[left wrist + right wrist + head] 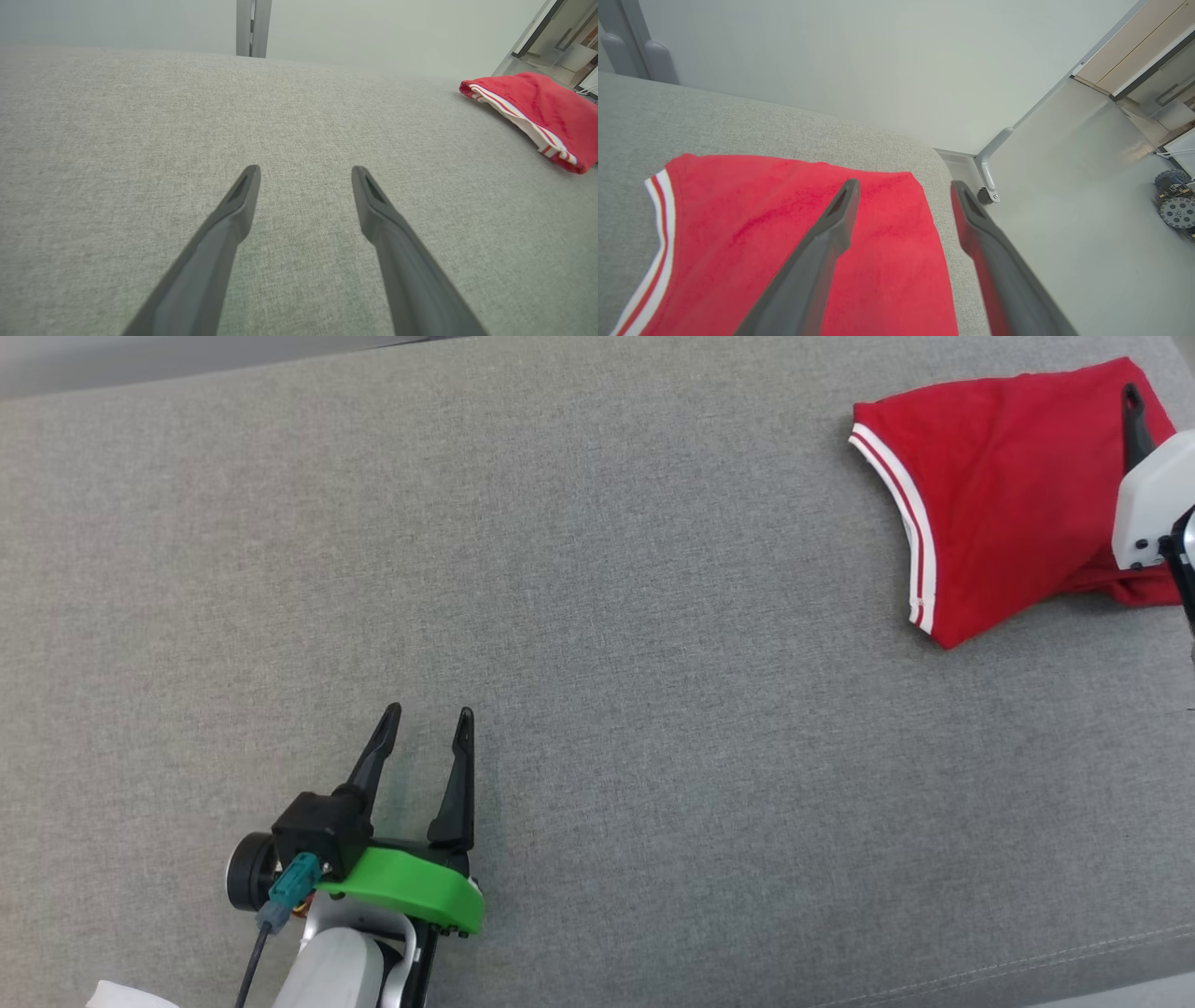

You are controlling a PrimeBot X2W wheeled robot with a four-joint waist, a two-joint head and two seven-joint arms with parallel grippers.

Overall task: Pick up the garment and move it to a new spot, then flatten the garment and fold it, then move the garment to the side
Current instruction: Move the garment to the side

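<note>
Closest to me, the left claw (429, 711) hovers low over bare grey cloth, its two fingers spread with nothing between them. It is well apart from the work. From there the fabric-covered counter (597, 569) runs bare toward the far right corner.

The red garment (999, 495) lies at that corner, white-striped trim facing the middle of the counter. It looks folded into a compact shape, so I judge the fold is done and the move to the side is at or near its end. Its outer edge sits just beside the counter's rounded rim.

The right claw (905, 184) is directly above it, fingers wide apart and gripping nothing. In its wrist view one finger lies over the red cloth, while the other points out past the hem toward the rim and the floor (1064, 196) beyond. I cannot tell whether either tip touches the fabric.

My worry is the pull-away. If a fingertip is snagged in the soft weave, lifting or swinging the arm outward would drag the top layer. That would open the fold or slide the whole garment over the rim, which is very close. A sideways sweep at this height would do the same, so I would raise it straight up first.
</note>
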